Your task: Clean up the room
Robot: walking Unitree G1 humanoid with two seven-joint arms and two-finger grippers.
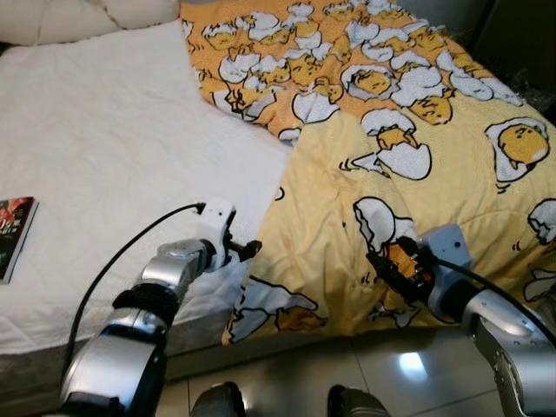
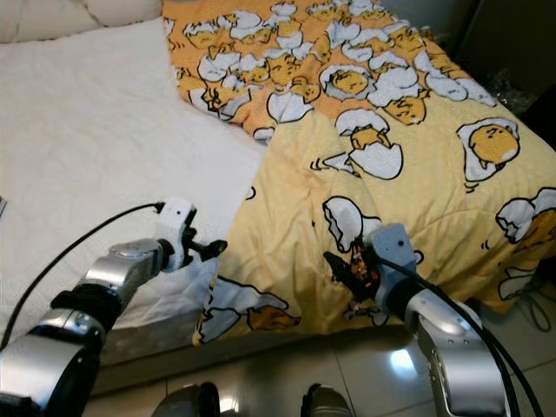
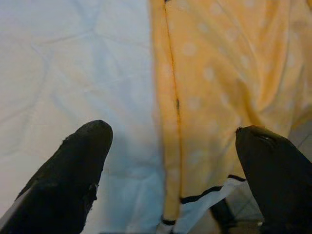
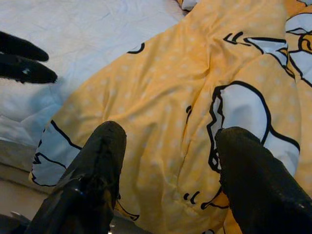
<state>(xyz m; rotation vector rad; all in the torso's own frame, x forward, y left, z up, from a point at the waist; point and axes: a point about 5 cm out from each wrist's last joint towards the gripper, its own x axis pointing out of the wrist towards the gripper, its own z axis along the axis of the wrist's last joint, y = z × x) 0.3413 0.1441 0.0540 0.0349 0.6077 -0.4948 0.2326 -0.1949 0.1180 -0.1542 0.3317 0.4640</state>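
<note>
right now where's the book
The book lies on the white sheet at the bed's far left edge in the left eye view, well left of the left pincer and the blanket.

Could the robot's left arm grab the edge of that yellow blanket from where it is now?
Probably yes. The left gripper sits open right at the blanket edge on the bed, with nothing between them.
</note>
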